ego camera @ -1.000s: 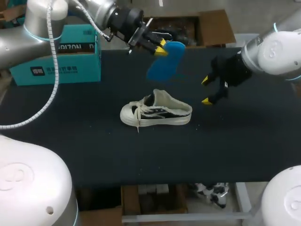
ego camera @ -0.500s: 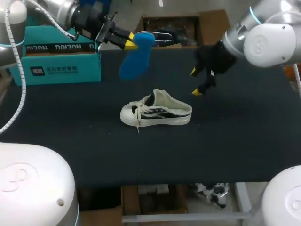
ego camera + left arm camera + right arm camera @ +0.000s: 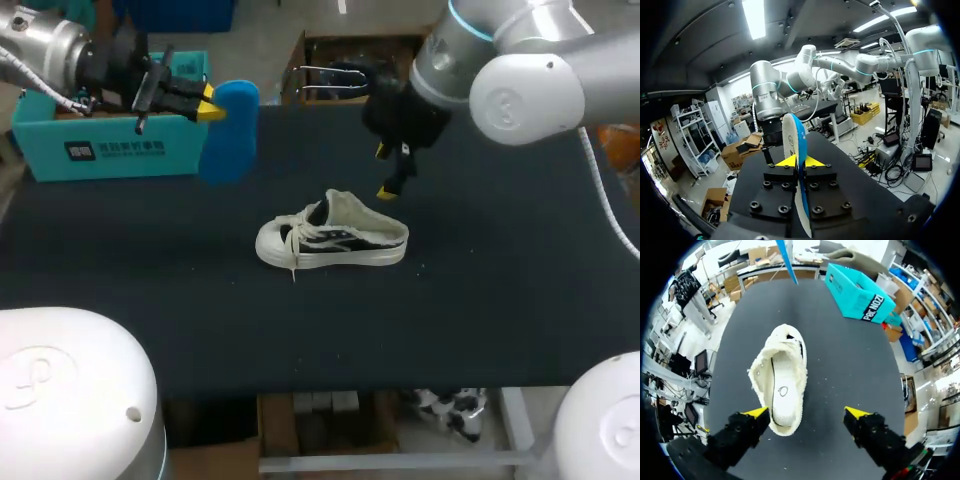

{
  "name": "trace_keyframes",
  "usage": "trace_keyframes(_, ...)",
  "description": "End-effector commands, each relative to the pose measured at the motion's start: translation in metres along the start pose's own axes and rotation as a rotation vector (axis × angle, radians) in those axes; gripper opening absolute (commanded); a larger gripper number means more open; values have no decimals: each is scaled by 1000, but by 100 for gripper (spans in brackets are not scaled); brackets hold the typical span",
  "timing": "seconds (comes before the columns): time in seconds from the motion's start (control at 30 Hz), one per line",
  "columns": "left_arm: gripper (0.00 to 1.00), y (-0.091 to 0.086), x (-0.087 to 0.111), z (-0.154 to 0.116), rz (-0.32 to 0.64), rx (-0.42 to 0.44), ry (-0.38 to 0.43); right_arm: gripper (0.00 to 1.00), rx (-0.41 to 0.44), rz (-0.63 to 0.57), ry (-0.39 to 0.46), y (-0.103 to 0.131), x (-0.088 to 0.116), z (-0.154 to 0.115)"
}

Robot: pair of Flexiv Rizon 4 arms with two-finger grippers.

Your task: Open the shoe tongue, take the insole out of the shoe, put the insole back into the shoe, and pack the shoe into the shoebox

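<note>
Head view: a white shoe (image 3: 332,238) with dark stripes stands on its sole near the middle of the black table (image 3: 500,300). Its toe points toward the teal shoebox (image 3: 110,140), which sits well off from the shoe at the table's far edge on my left side.

The blue insole (image 3: 228,130) is out of the shoe. It hangs in the air beyond the toe end, just beside the shoebox, and is well apart from the shoe. The left fingers (image 3: 207,103) grip it at its upper end, and it hangs down from them. In the left wrist view the insole stands edge-on between the two yellow tips, which press it from both sides, so the fingers are closed narrowly on it.

The right fingers (image 3: 388,170) hang above the table on the far side of the shoe's heel, close to the shoe without touching it. They are spread wide and carry nothing. In the right wrist view the shoe (image 3: 782,385) lies ahead of them with its heel end nearest and its mouth wide. A pale inner sole shows inside, and one yellow tip is to either side of the heel. The shoebox lies past the shoe's toe.
</note>
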State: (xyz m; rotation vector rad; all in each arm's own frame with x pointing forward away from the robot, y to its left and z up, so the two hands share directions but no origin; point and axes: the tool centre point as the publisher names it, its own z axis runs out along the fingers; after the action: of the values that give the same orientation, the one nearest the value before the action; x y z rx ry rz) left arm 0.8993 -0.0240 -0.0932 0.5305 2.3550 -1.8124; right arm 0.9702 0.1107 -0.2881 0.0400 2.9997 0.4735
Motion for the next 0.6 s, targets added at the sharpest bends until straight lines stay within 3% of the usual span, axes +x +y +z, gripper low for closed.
trace_keyframes(0.03,0,3,13,-22,-3,5,-100,100,147,-14,2,13,2,12)
trace_keyframes(0.33,0,18,23,-40,-27,4,-110,100,256,-48,23,39,2,31)
trace_keyframes(0.6,0,29,27,-49,-37,-2,-110,100,301,-33,68,48,5,53)
